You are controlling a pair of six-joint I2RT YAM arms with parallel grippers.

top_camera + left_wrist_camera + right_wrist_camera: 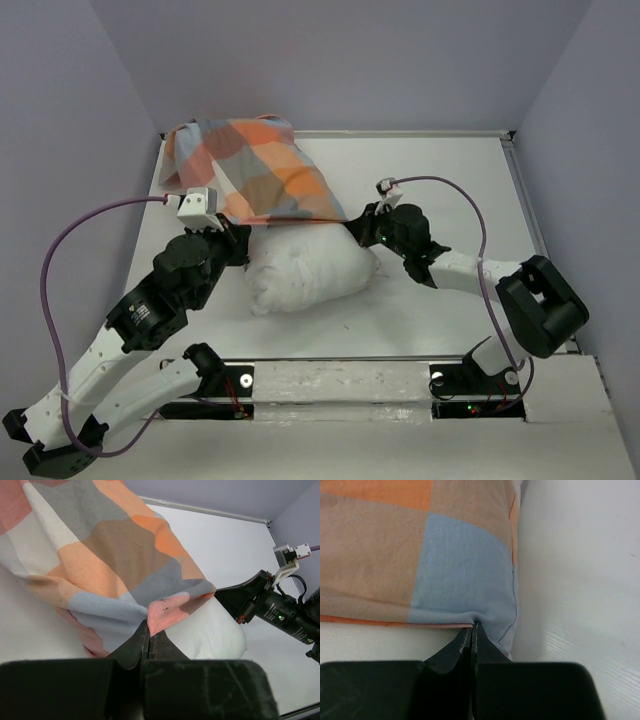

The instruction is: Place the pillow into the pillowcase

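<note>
The white pillow (310, 270) lies mid-table, its far part under the checked pillowcase (255, 170), which stretches to the back left corner. My left gripper (238, 232) is shut on the pillowcase's open hem at the pillow's left side; in the left wrist view (148, 625) the orange hem (167, 612) is pinched between the jaws, the pillow (210, 632) to the right. My right gripper (358, 226) is shut on the hem at the pillow's right side; in the right wrist view (472, 626) it pinches the light blue corner (465, 575), with the pillow (380, 640) below.
The white table (450, 190) is ringed by purple-grey walls with a raised rim along the back and right (525, 200). Purple cables (80, 225) loop from both wrists. The right arm shows in the left wrist view (280, 612).
</note>
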